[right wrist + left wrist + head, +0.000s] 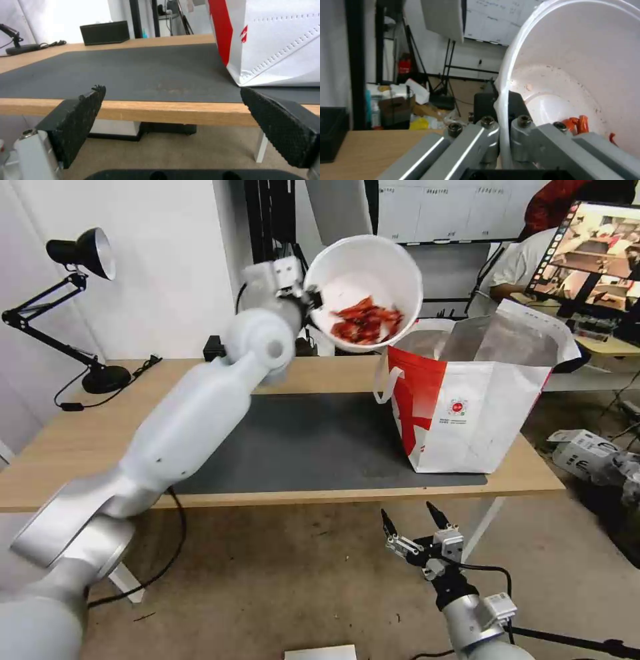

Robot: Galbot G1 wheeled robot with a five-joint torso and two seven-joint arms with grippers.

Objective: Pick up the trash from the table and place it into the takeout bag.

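My left gripper (308, 299) is raised above the back of the table (87, 440) and is shut on the rim of a white bowl (363, 290) holding red shells (365, 321). The bowl is tipped steeply toward the takeout bag (467, 400), just up and left of the bag's open silver-lined mouth. In the left wrist view the bowl's rim (503, 85) sits between the fingers (486, 106), with red shells (576, 123) low inside. My right gripper (410, 521) hangs open in front of the table's front edge, with the bag (276, 42) beyond its open pads (80, 120).
A dark grey mat (320, 440) covers the table's middle. A black desk lamp (80, 253) stands at the back left, and a black box (104, 32) sits at the back edge. A monitor (593, 253) stands behind the bag; a carton (587, 453) lies on the floor at right.
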